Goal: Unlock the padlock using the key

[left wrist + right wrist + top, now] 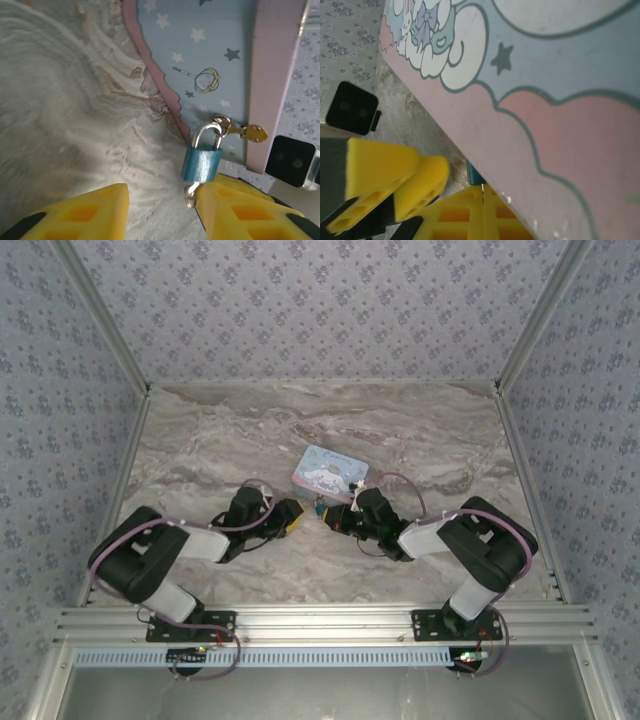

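The padlock (201,164) hangs on the tin (210,45), midway between the tabletop's (200,440) side edges. The left gripper (162,202), jaws apart, flanks its base. The right gripper (482,197) is closed.

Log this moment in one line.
left gripper open, just short of padlock | right gripper shut at tin edge | padlock shackle hooked through tin clasp

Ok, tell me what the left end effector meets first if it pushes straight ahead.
Most likely the padlock, hanging just ahead of the left end effector, slightly off its midline; the tin stands right behind. Depth is hard to judge.
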`<action>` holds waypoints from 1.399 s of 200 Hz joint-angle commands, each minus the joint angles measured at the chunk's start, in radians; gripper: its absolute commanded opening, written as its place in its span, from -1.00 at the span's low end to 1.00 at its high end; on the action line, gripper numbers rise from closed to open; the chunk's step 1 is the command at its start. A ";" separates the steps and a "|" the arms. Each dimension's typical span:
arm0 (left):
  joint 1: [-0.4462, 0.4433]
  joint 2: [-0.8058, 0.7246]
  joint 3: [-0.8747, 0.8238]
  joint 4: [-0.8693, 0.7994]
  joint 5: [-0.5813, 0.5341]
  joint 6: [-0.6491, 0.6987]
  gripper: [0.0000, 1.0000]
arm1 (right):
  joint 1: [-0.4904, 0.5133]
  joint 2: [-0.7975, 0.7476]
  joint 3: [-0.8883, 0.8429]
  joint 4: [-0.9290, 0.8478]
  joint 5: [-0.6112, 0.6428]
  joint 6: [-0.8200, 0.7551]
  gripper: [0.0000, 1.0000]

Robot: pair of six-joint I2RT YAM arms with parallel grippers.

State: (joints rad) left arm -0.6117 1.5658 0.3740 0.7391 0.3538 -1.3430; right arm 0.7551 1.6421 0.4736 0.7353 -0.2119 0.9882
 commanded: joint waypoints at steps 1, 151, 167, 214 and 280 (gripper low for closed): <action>-0.019 0.089 0.038 0.208 0.018 -0.056 -0.24 | -0.004 -0.003 -0.009 -0.022 0.011 0.026 -1.00; -0.084 0.271 0.101 0.354 -0.012 -0.148 -0.28 | -0.037 0.002 -0.003 -0.030 -0.025 0.044 -1.00; -0.086 0.285 0.103 0.373 -0.015 -0.159 -0.30 | -0.040 0.002 -0.004 -0.025 -0.029 0.053 -1.00; -0.093 0.303 0.106 0.397 -0.030 -0.174 -0.37 | -0.049 0.002 -0.004 -0.022 -0.044 0.079 -1.00; -0.103 0.285 0.103 0.395 -0.053 -0.182 -0.53 | -0.056 -0.006 -0.004 -0.012 -0.055 0.098 -1.00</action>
State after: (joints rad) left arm -0.7013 1.8534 0.4629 1.1236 0.3168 -1.5211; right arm 0.7074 1.6417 0.4740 0.7540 -0.2501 1.0374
